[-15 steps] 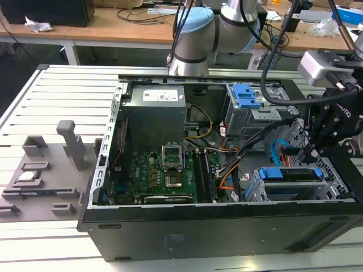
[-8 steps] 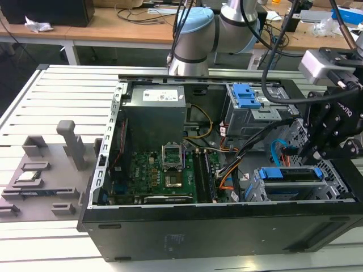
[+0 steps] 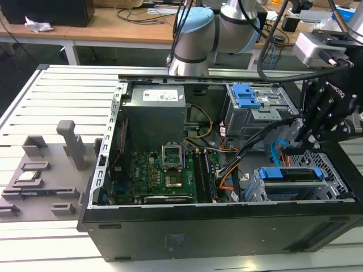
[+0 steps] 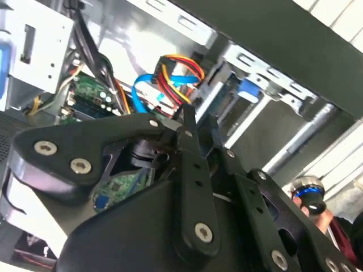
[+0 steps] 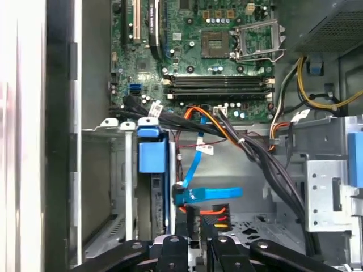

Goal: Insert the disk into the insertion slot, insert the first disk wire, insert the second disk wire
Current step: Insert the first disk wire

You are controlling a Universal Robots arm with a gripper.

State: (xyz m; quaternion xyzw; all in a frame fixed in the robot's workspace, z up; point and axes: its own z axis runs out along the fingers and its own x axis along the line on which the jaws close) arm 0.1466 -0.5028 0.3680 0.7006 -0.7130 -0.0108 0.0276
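The disk (image 3: pixel 286 173), framed in blue, sits inside the insertion slot (image 3: pixel 328 170), a perforated metal cage at the front corner of the open case on the exterior view's right. In the first wrist view the disk's blue carrier (image 5: pixel 153 158) stands in the cage (image 5: pixel 108 226). My gripper (image 3: pixel 298 141) hangs just behind the cage. Its fingers are close together (image 5: pixel 199 224) on a black connector (image 5: pixel 216 215) with red, yellow and orange wires (image 4: pixel 181 71). A blue flat cable (image 5: pixel 210 194) ends at a plug by the disk's rear edge.
A thick black cable bundle (image 5: pixel 255 153) runs from the motherboard (image 3: pixel 159 170) past my gripper. A taller bay with a blue latch (image 3: pixel 247 96) stands behind the cage. The power supply (image 3: pixel 156 113) fills the back. A grey fixture (image 3: pixel 39 170) lies outside the case.
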